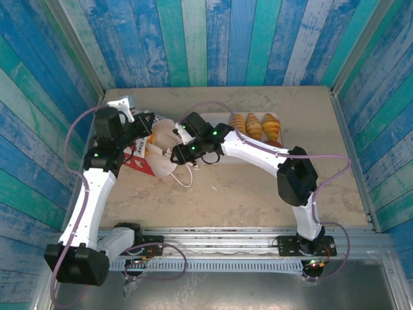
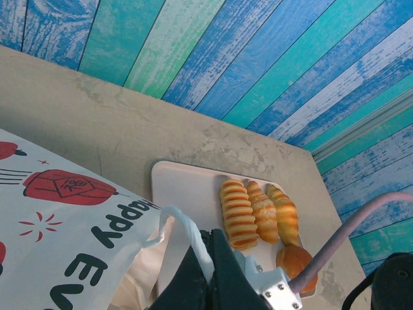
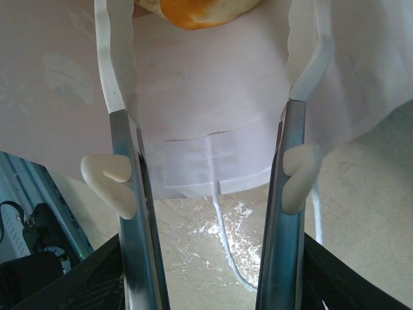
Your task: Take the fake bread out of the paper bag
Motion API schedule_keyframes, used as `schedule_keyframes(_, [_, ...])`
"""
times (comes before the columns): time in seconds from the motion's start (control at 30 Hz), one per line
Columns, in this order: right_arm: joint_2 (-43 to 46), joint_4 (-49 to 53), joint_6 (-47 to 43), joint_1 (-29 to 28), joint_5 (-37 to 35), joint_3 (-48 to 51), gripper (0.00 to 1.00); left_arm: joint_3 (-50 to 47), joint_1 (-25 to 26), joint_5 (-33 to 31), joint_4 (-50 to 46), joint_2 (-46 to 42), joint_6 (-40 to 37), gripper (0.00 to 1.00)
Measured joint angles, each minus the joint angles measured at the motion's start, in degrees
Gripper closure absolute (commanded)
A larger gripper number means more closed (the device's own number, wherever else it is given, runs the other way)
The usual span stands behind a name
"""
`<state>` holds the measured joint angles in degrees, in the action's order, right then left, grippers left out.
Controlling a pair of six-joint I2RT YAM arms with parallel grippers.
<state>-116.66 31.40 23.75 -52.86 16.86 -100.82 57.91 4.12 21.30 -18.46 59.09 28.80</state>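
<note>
On the table [image 1: 226,187], left of centre, the paper bag [image 1: 150,163] was seen lying on its side, its mouth turned toward the right arm. The right gripper [image 3: 210,39] was set in that mouth with its fingers [image 3: 122,168] spread well apart and nothing held between them. White paper was seen behind both fingers, and a golden pastry [image 3: 193,10] was seen just beyond the tips, inside the bag. A white string handle [image 3: 226,252] was seen lying on the table below. The left gripper [image 1: 143,124] was closed tight on the bag's other handle. Farther back, on the pale tray [image 2: 184,187], three ridged rolls [image 2: 255,213] were laid side by side, a round bun [image 2: 295,261] just beside them. Behind stood the blue-and-green plank wall [image 1: 226,39].
</note>
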Motion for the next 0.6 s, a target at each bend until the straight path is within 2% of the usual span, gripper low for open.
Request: schedule_keyframes(0.6, [-8.26, -2.01, 5.88, -2.14, -3.67, -6.08, 0.35, -0.22, 0.0, 1.38, 0.87, 0.28, 0.04, 1.0])
